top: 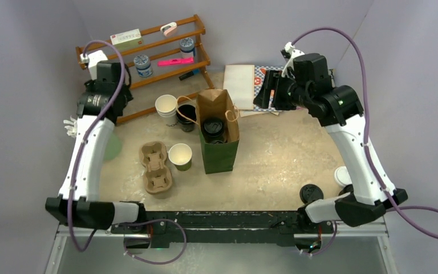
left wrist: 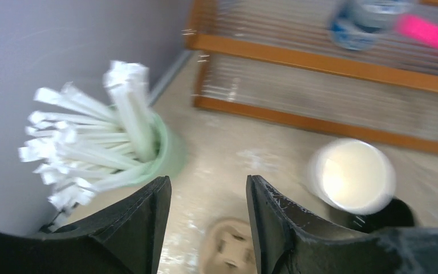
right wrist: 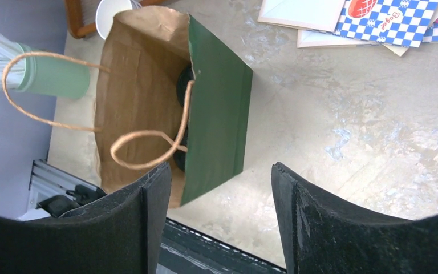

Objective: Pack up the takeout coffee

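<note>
- The surface (top: 285, 165) carries the paper bag (top: 219, 154), upright at its middle with its mouth open.
- My right tool (right wrist: 221, 171) hangs behind and to the right of the bag, jaws spread, pinching nothing. I judge it should avoid the bag's twine handles (right wrist: 142, 142).
- My left tool (left wrist: 206, 188) is well left of the bag, jaws spread and bare, facing the straw cup (left wrist: 165, 154).
- The takeout coffee (top: 214, 128) stands inside the bag, black lid up. Anything I add should go in beside it, gently, without tipping it.

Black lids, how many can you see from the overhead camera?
At least 3: two on the cups inside the paper bag, and a loose lid beside the right arm's base. The bag may hide more.
</note>
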You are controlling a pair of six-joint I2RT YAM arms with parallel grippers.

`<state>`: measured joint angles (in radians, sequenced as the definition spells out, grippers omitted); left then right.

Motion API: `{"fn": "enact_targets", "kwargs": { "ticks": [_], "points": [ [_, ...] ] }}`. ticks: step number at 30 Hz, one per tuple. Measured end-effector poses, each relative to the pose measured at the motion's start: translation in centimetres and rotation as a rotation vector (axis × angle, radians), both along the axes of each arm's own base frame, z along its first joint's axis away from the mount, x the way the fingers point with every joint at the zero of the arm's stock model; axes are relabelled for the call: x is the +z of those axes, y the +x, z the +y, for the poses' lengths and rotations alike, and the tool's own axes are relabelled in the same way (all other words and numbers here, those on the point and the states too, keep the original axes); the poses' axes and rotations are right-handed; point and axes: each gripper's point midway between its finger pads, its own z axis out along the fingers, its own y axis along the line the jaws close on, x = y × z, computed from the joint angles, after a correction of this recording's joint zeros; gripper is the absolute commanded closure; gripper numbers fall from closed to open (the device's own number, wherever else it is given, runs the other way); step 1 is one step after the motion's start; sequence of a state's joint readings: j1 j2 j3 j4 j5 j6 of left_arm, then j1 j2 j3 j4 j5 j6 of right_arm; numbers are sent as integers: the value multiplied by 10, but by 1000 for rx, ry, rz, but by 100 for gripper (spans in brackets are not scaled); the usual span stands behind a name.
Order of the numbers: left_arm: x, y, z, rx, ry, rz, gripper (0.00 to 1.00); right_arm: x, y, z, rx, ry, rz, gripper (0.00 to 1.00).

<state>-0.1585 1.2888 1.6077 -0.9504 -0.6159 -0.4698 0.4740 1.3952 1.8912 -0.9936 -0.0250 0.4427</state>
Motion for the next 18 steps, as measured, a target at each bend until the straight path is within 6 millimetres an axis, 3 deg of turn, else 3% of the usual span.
{"fn": "enact_targets", "kwargs": {
  "ticks": [4,7,12,18],
  "points": [
    [-45,6,57,136,15,126,44,-2,-12,-5,36,-23,-2,35],
    [-64,2,80,183,26,172,47,-8,-13,-3,70,-50,11,35],
    [-88,-2,106,234,12,190,56,-19,-6,4,126,-85,49,36],
    [-93,8,117,249,39,189,57,-25,-3,11,153,-82,68,37]
  ]
}}
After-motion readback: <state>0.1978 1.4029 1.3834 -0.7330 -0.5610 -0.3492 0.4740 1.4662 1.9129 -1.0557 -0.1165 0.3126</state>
